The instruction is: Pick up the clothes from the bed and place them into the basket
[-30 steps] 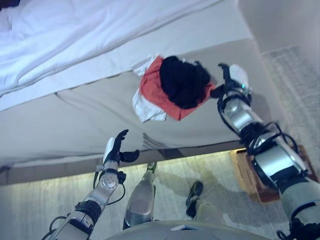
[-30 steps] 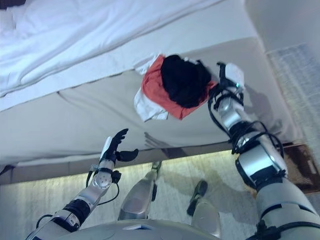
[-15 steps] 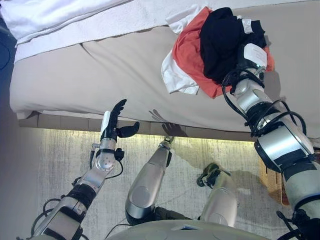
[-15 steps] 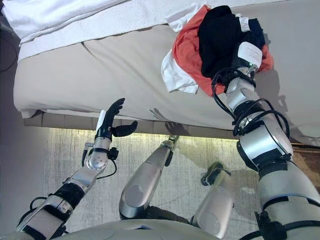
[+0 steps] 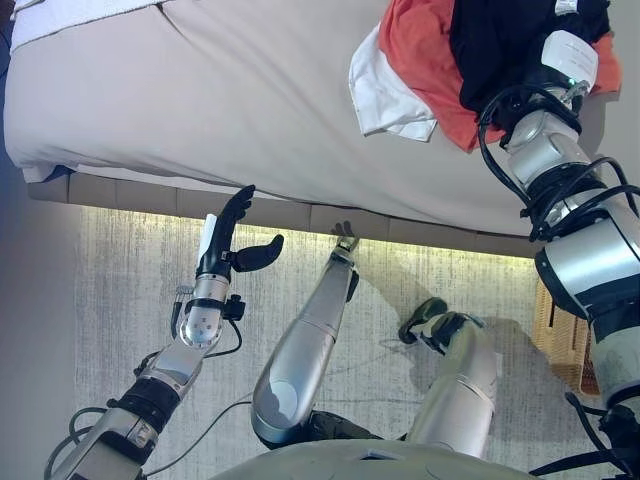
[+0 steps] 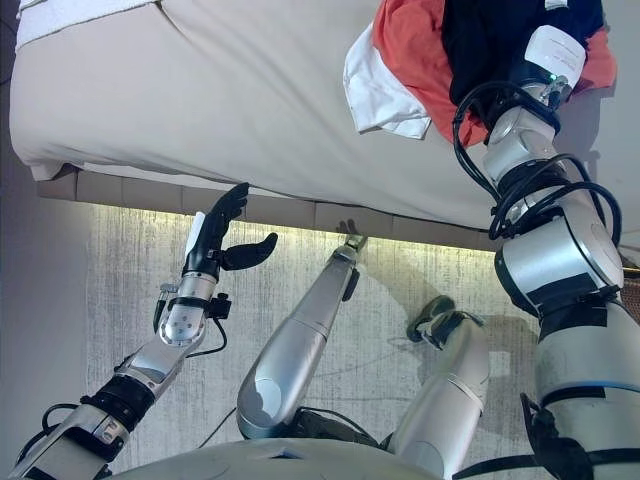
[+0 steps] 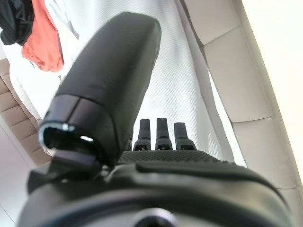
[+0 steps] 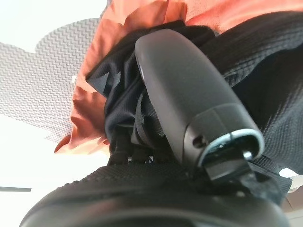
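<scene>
A pile of clothes lies on the beige bed (image 5: 200, 100) near its front edge, at the far right: a black garment (image 5: 495, 40) on top of an orange one (image 5: 425, 60) and a white one (image 5: 385, 100). My right hand (image 5: 567, 52) rests on the black garment. In the right wrist view the hand (image 8: 189, 94) is pushed into folds of the black garment (image 8: 265, 71), with the orange garment (image 8: 94, 104) beyond. My left hand (image 5: 222, 250) is open and empty, held over the floor just in front of the bed's edge.
A brown wicker basket (image 5: 556, 340) stands on the floor at the far right, beside the bed and partly behind my right arm. A pale rug (image 5: 130, 300) covers the floor in front of the bed. White bedding (image 5: 60, 12) lies at the far left.
The camera has tilted down, so the bed sits higher in the picture. My right hand has moved from beside the pile onto the black garment. My left hand has stayed open.
</scene>
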`<state>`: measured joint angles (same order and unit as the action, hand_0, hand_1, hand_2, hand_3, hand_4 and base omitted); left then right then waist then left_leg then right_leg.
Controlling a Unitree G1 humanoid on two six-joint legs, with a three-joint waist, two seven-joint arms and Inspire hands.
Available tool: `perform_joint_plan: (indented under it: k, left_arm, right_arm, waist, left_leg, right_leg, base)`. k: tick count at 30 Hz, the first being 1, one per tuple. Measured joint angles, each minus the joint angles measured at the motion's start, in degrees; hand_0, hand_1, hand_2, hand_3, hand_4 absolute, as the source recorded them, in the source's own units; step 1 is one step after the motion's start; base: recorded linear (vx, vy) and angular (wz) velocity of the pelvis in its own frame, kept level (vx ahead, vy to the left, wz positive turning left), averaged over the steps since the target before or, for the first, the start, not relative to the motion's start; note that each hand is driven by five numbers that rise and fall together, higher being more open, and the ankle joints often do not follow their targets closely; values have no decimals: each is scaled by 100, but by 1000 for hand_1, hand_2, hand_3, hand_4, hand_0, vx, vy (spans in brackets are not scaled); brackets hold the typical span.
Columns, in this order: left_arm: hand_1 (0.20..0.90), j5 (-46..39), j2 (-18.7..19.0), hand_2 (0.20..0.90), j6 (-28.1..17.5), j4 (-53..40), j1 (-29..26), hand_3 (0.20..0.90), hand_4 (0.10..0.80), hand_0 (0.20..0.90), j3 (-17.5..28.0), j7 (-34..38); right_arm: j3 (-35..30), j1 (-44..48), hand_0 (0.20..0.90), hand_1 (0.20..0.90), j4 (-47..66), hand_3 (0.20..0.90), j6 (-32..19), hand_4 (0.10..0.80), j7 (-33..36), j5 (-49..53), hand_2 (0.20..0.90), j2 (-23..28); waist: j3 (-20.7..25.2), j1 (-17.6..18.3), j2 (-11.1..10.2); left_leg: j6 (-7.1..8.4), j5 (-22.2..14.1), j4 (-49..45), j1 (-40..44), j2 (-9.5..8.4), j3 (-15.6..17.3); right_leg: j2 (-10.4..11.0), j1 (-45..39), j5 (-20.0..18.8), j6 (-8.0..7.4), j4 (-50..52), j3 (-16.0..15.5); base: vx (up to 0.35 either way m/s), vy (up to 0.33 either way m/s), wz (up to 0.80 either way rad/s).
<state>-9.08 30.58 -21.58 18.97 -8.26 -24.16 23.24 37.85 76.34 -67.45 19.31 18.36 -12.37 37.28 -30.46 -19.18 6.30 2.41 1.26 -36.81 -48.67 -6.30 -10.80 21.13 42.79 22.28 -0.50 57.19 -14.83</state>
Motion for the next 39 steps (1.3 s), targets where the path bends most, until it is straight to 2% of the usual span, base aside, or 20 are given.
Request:
perform_joint_plan:
  k: [1, 10, 19, 22, 23, 26, 27, 31, 36, 39]
  left_arm:
    - [900, -2, 30, 900, -13, -60, 31, 900, 800, 900, 2, -1]
    - [900, -1, 132, 900, -76, -85, 133, 900, 800, 900, 3, -15]
    - [900, 2, 194, 900, 19, -20, 269, 900, 800, 900, 20, -173]
    - [900, 7, 197, 900, 104, 35, 274, 900, 800, 900, 22, -217]
    - [900, 10, 197, 900, 150, 47, 289, 900, 800, 900, 22, -228]
    - [900, 26, 199, 900, 248, 54, 265, 900, 800, 900, 32, -260]
    - [900, 28, 199, 900, 298, 86, 266, 900, 800, 900, 37, -293]
    - [900, 191, 205, 900, 544, 238, 214, 900, 800, 900, 50, -419]
    - [900, 312, 208, 900, 784, 375, 218, 900, 800, 900, 157, -511]
    - [900, 424, 213, 900, 799, 626, 208, 900, 800, 900, 158, -517]
  right_arm:
    - [74, 26, 300, 300, 0, 200, -1, 100, 4, 24, 300, 22]
    - [142, -5, 300, 300, 7, 200, -45, 100, -12, 51, 300, 82]
    - [136, -478, 300, 300, 37, 200, -126, 100, -142, 55, 300, -36]
    - [125, -518, 300, 300, 55, 200, -175, 100, -185, 58, 300, -20]
    - [118, -562, 300, 300, 90, 200, -193, 100, -205, 59, 300, -15]
    - [108, -591, 300, 300, 200, 200, -225, 100, -245, 66, 300, 30]
    - [87, -600, 300, 300, 267, 200, -235, 100, -282, 119, 300, 40]
    - [-15, -615, 300, 300, 620, 200, -395, 100, -357, 305, 300, 293]
    - [-507, -637, 300, 300, 808, 200, -514, 100, -384, 692, 300, 495]
    - [-836, -731, 300, 300, 1105, 200, -535, 100, -469, 1226, 300, 625]
  waist:
    - [0, 2, 0]
    - [-1, 26, -2]
    - [-2, 63, -7]
    - [-13, 121, -28]
    - [-16, 111, -33]
    - [-6, 147, -72]
    - [1, 152, -89]
    - [24, 249, -158]
    - [143, 410, -349]
    - [442, 634, -532]
  left_leg:
    - [0, 0, 1, -27, 0, 0]
    - [2, -1, 16, 112, 13, 69]
    - [-61, -18, 529, 1332, 124, 212]
    - [-126, 9, 729, 1777, 147, 324]
    - [-140, 3, 819, 1964, 162, 359]
    - [-168, -12, 1161, 2479, 260, 440]
    - [-169, 7, 1264, 2634, 285, 484]
    - [-184, 116, 1804, 3192, 430, 640]
    - [-182, 254, 2494, 3916, 539, 779]
    - [-176, 311, 2859, 4122, 583, 842]
  right_leg:
    - [-7, 35, 0, 0, 10, 4]
    - [-106, -58, -1, 2, -35, 174]
    - [-183, -1310, -15, 11, -775, 162]
    - [-183, -1726, -169, -93, -1091, 176]
    - [-197, -1933, -264, -175, -1244, 170]
    - [-274, -2426, -387, -171, -1704, 156]
    - [-319, -2583, -466, -240, -1861, 155]
    - [-444, -3105, -737, -309, -2500, 152]
    - [-624, -3772, -1024, -436, -3294, 185]
    - [-711, -4007, -1190, -476, -3764, 191]
  base:
    - [0, 0, 0]
    - [22, -24, -2]
    - [36, -29, -8]
    - [23, -22, -14]
    - [30, -20, -19]
    - [48, -21, -23]
    - [10, 9, -18]
    - [64, 1, -21]
    - [77, 7, -17]
    - [42, 28, -14]
